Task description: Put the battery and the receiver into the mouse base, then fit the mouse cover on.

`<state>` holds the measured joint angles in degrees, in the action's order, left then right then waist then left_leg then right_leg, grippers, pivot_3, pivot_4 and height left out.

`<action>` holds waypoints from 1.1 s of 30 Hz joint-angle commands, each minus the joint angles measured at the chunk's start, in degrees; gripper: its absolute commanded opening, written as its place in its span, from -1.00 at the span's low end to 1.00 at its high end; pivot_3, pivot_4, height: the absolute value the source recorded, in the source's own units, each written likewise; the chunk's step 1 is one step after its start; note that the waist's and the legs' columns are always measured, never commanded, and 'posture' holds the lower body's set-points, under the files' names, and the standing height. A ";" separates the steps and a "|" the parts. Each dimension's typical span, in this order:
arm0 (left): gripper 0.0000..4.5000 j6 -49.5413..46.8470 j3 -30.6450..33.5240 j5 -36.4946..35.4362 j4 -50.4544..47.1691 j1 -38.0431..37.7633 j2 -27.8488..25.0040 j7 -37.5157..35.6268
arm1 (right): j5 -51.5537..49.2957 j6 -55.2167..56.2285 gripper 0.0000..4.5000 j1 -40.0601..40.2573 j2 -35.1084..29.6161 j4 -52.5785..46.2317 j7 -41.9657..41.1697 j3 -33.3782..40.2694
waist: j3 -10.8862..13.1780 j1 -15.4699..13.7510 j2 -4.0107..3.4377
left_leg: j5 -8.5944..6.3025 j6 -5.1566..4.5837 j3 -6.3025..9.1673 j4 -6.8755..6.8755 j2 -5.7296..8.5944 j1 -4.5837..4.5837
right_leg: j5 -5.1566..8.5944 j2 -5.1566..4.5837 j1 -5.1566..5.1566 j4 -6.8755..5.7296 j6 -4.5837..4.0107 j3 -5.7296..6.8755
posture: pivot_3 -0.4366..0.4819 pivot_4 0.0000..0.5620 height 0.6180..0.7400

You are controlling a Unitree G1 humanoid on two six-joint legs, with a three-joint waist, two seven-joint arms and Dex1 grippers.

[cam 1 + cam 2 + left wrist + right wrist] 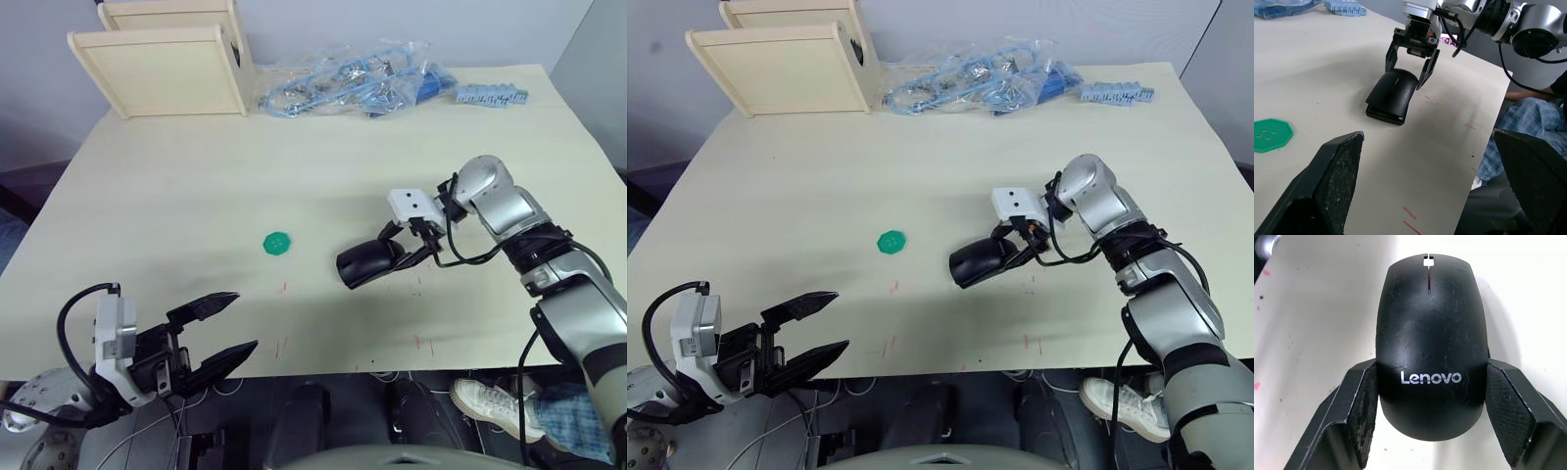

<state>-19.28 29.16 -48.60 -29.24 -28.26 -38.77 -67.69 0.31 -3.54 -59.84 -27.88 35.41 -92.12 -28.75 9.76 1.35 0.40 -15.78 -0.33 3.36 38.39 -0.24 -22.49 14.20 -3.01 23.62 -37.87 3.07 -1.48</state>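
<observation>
The glossy black mouse cover (pixel 1430 323) with a pale Lenovo mark lies on top of the mouse base (pixel 1382 113), of which just a dark lower rim shows. The closed mouse (pixel 367 261) is held a little above the table, right of centre. My right gripper (pixel 400 249) is part shut and grips the mouse's rear, one finger along each side; its fingers (pixel 1364 396) touch the shell. My left gripper (pixel 245 320) hovers open and empty at the table's front left edge. The battery and the receiver are hidden.
A flat green disc (pixel 277 243) lies left of the mouse. At the back stand a wooden box (pixel 162 69), a clear bag of blue parts (pixel 343 83) and a blue strip (pixel 490 95). A person's shoe (pixel 485 397) shows beyond the front right edge.
</observation>
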 commanded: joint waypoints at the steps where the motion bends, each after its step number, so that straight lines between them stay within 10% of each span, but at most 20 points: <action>1: 1.00 1.11 1.15 -0.45 -1.71 -0.29 -0.17 -0.44 | -1.97 3.49 0.41 -2.93 -0.67 1.73 -0.38 -1.47 | 0.00 0.27 0.00 | 0.00 0.00 0.00 0.00 0.00 0.00 | 0.00 0.00 0.00 0.00 0.00 0.00 | -0.05 -0.47 1.00; 33: 1.00 1.00 1.27 -0.70 -3.04 -1.12 0.10 0.40 | -7.91 9.93 0.41 -10.22 2.54 14.37 -0.38 -9.59 | 0.11 1.01 -0.16 | 0.00 0.00 0.01 -0.04 -0.01 0.00 | -0.01 -0.02 0.03 -0.01 -0.02 -0.01 | -0.05 -0.47 1.00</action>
<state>-19.22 29.15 -48.60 -30.52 -29.05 -38.76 -67.25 -6.67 5.34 -68.08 -25.47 49.82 -92.14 -38.36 9.87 2.36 0.24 -15.78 -0.33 3.38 38.35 -0.26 -22.48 14.19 -3.03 23.65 -37.88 3.05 -1.48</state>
